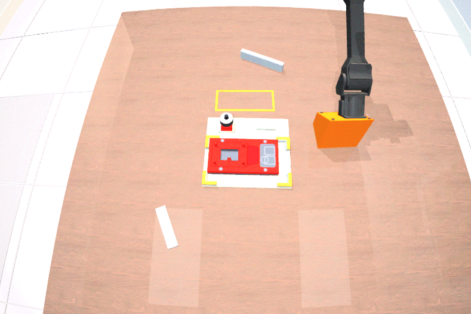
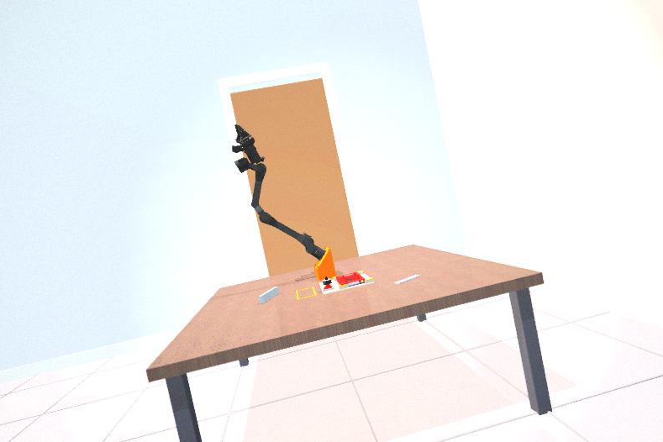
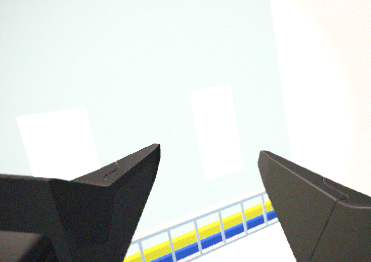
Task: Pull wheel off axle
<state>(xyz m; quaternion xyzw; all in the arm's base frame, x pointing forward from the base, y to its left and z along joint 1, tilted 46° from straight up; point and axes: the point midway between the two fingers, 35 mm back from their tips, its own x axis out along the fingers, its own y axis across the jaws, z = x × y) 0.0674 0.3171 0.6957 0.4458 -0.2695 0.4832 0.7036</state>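
The wheel (image 1: 222,120) (image 2: 327,281), black with a white top face, sits on the upright axle (image 1: 226,116) above a small red block. That block stands at the back left of the white board (image 1: 247,128). The marked area, a yellow outline (image 1: 245,110) (image 2: 306,297), lies on the table just behind the board, with nothing inside it. My gripper (image 2: 237,126) (image 3: 208,153) is open and empty, its dark fingers well apart. It is high above the table, far from the wheel, and points up and away. It is out of frame in the top view.
A red plate (image 1: 252,155) (image 2: 349,279) lies on the board between yellow corner pieces. A grey-blue bar (image 1: 261,60) (image 2: 268,295) lies behind the marked area. A white strip (image 1: 166,227) (image 2: 407,279) lies at the front left. The orange arm base (image 1: 341,131) (image 2: 324,266) stands right of the board.
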